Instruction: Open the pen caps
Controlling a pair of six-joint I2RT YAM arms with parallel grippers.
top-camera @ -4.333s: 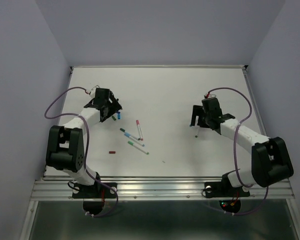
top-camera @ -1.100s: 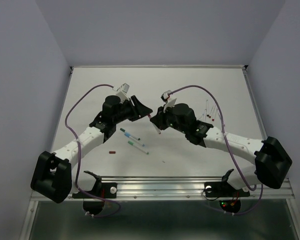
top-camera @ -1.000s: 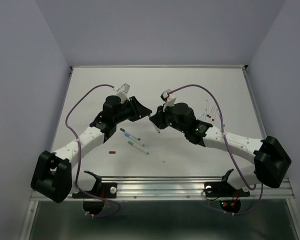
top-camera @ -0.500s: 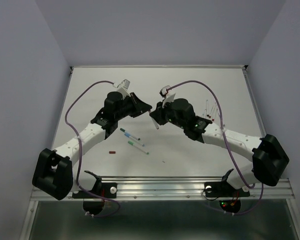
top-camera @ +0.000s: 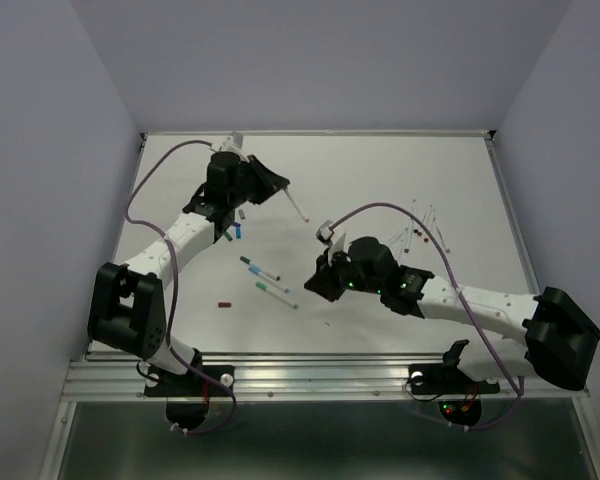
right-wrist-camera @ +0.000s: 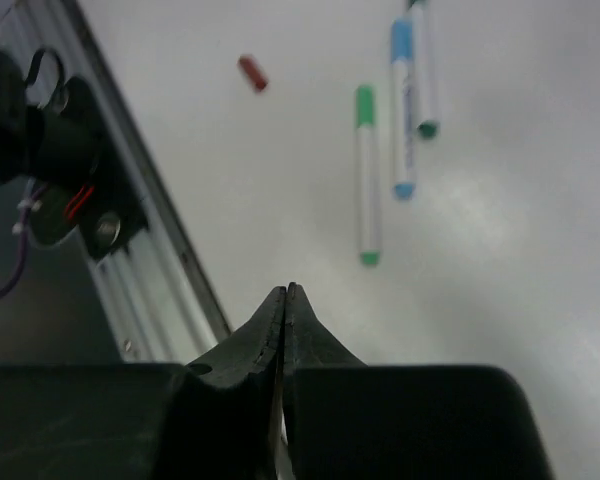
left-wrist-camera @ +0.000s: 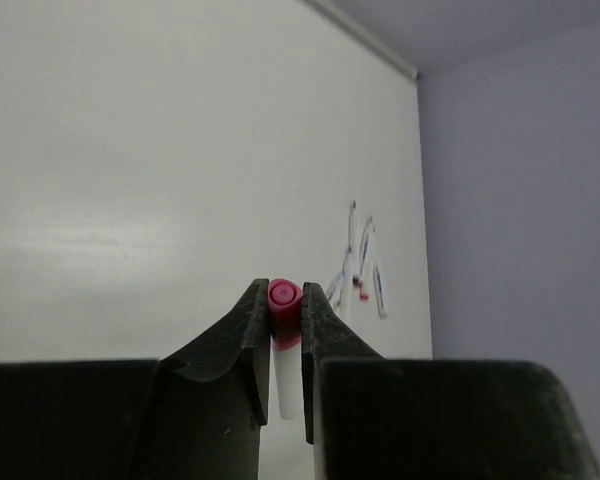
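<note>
My left gripper (top-camera: pixel 280 188) (left-wrist-camera: pixel 284 302) is raised over the table's back left and shut on a thin white pen (top-camera: pixel 294 204) (left-wrist-camera: pixel 288 385). A pink-red cap-like end piece (left-wrist-camera: pixel 284 297) sits at the pen's near end, level with the fingertips. My right gripper (top-camera: pixel 313 288) (right-wrist-camera: pixel 285 292) hovers low near the front middle with its jaws pressed together and nothing visible between them. Capped pens lie below it: green (right-wrist-camera: pixel 366 175), blue (right-wrist-camera: pixel 403 110) and teal (right-wrist-camera: pixel 425 70). A loose dark red cap (top-camera: pixel 224 303) (right-wrist-camera: pixel 252 72) lies to their left.
Several uncapped pens and small caps (top-camera: pixel 420 228) (left-wrist-camera: pixel 362 265) lie at the right of the table. A blue cap (top-camera: pixel 238 232) and a green one (top-camera: pixel 227 238) rest under the left forearm. The metal front rail (right-wrist-camera: pixel 170 235) is close beside my right gripper.
The two grippers, which met over the table's middle, have parted. The left swung back and left with the pen; the right dropped toward the front and closed fully.
</note>
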